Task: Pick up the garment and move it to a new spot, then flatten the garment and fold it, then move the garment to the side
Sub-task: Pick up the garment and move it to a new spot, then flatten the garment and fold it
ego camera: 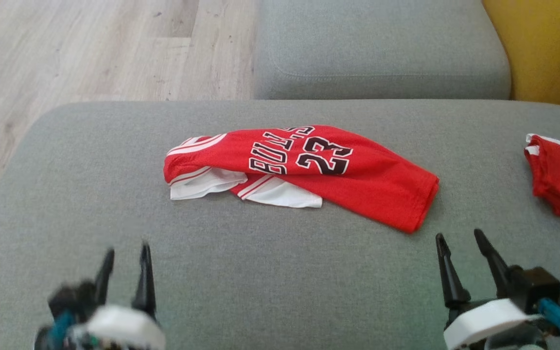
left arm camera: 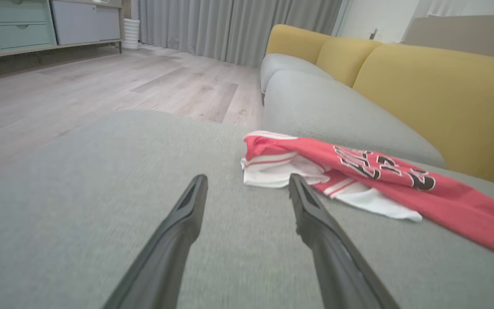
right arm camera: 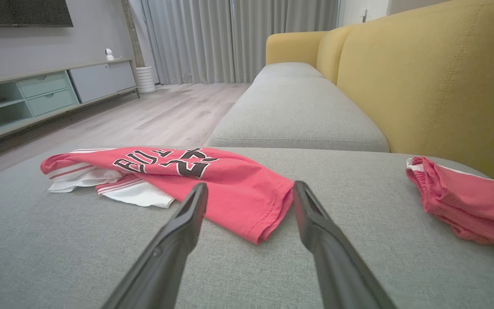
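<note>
The garment [ego camera: 309, 165], a red numbered jersey, lies doubled over into a long band on the grey seat cushion [ego camera: 260, 282], so the fold looks partly or wholly made. What remains, as I judge it, is either one more fold across its length or the carry to the side.

Both tools are empty and stand clear of the cloth. The left gripper [ego camera: 126, 253] hovers low over the cushion with its two fingers spread wide; the jersey's white-trimmed end [left arm camera: 272, 171] sits ahead of it and off toward its right finger. The right gripper [ego camera: 459, 237] is likewise parted, pointing forward, with the jersey's hem [right arm camera: 268, 214] just beyond its fingertips and roughly between them. A second red piece [ego camera: 559, 180] lies well out beyond its right finger.

The next move calls for each gripper to reach forward and down onto its own end and to pinch all layers together, so the band does not fall open
</note>
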Robot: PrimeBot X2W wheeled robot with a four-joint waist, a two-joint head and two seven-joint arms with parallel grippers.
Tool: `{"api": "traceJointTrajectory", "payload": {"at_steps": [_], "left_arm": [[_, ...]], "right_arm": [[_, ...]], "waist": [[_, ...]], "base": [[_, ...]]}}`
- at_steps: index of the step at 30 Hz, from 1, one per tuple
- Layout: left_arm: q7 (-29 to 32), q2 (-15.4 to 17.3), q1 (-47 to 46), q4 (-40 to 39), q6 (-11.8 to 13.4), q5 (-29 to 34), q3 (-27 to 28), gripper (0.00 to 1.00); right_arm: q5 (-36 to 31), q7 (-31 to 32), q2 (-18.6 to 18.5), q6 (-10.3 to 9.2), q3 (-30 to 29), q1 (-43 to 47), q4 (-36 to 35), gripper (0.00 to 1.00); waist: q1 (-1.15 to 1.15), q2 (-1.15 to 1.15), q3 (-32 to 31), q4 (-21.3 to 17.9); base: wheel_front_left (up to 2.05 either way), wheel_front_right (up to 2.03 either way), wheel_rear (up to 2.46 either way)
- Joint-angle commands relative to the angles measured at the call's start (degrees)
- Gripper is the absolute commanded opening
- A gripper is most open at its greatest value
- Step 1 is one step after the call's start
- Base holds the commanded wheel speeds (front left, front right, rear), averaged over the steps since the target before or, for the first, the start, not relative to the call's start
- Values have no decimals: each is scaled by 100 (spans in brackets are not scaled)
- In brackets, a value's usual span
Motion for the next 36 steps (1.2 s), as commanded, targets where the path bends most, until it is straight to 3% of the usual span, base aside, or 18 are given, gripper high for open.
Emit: {"api": "traceJointTrajectory", "payload": {"at_steps": [1,8,13,36], "left_arm": [[-82,201,-99,-290,74,95,301,100],[-115,366,834,-1135,430,395,369,100],[-120,293,1199,-1610,621,436,424,100],[-74,256,1184,-1439,577,374,384,100]], "right_arm": [[46,-89,-32,39,154,-127,-180,100],[177,-220,-32,39,199,38,-93,100],[332,-409,-32,39,234,88,46,100],[333,-631,-32,39,255,-118,490,100]], "waist": [[1,0,-15,9],[1,0,-88,13],[1,0,-136,-54],[1,0,-99,-25]], "base": [[0,0,0],[0,0,0],[0,0,0],[0,0,0]]}}
